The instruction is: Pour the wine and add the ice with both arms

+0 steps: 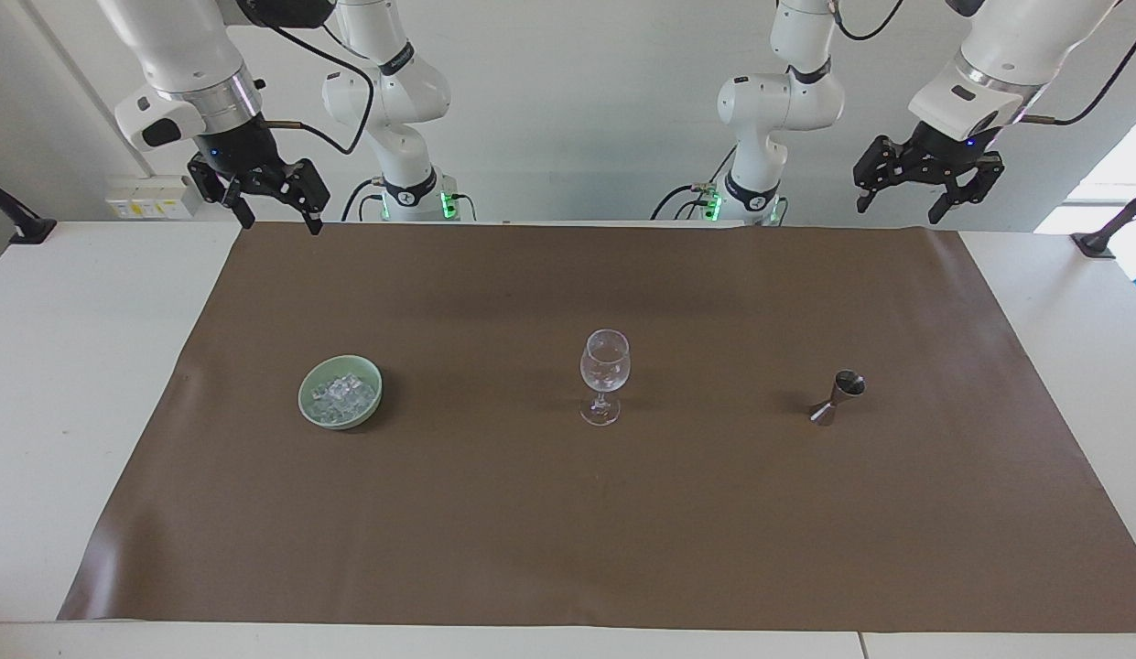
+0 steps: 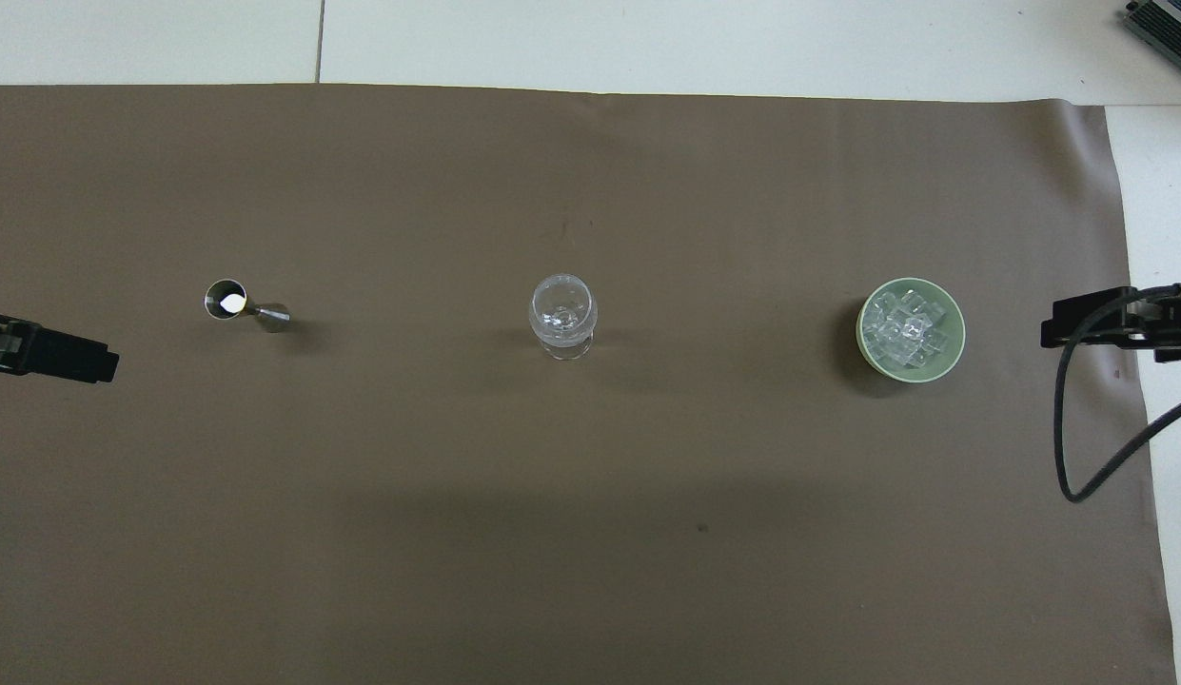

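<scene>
An empty clear wine glass (image 1: 604, 375) (image 2: 562, 315) stands upright mid-mat. Beside it, toward the right arm's end, a pale green bowl (image 1: 308, 409) (image 2: 863, 350) holds a heap of ice (image 1: 344, 394) (image 2: 906, 328). Toward the left arm's end stands a small steel jigger (image 1: 839, 395) (image 2: 243, 303). No wine shows. My left gripper (image 1: 897, 208) hangs open and empty high over the mat at its own end. My right gripper (image 1: 275, 219) hangs open and empty over the mat at its own end. Both arms wait apart from all three things.
A brown mat (image 1: 568, 531) (image 2: 590, 571) covers most of the white table (image 1: 73, 366). A black cable (image 2: 1075, 428) loops down from the right wrist. Black clamp posts (image 1: 1108, 233) stand at the table's ends.
</scene>
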